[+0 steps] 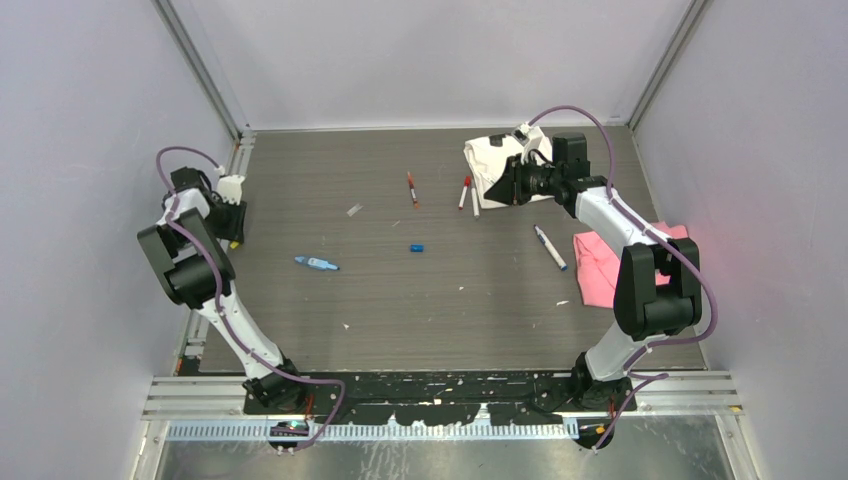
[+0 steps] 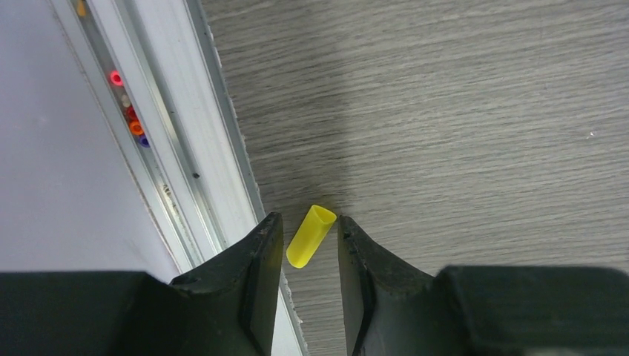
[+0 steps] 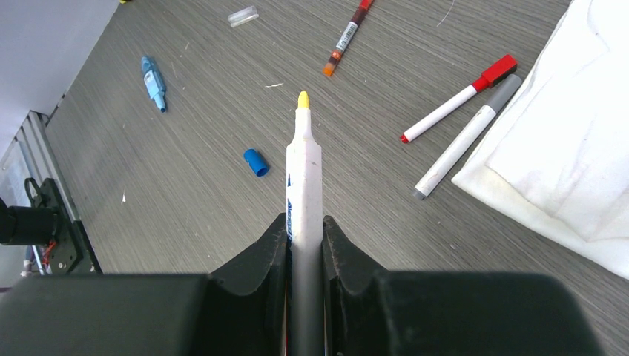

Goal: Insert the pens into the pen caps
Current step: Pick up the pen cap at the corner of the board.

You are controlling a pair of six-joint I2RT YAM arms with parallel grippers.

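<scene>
My left gripper (image 2: 308, 219) is open and low over the table's left edge. A yellow pen cap (image 2: 310, 236) lies on the wood between its fingers. In the top view this gripper (image 1: 233, 222) is at the far left. My right gripper (image 3: 304, 219) is shut on a white pen with a yellow tip (image 3: 303, 159), which points forward above the table. In the top view it (image 1: 500, 188) hangs by the white cloth. A blue cap (image 3: 256, 162) lies ahead of the pen, mid-table (image 1: 416, 247).
A dark red pen (image 1: 411, 188), a red-capped pen (image 1: 464, 192), a grey-capped pen (image 1: 474, 198), a blue-tipped pen (image 1: 550, 248), a light blue piece (image 1: 316, 264) and a clear cap (image 1: 354, 210) lie on the table. White cloth (image 1: 490, 158) and pink cloth (image 1: 600, 265) at right. Metal rail (image 2: 215, 148) at left.
</scene>
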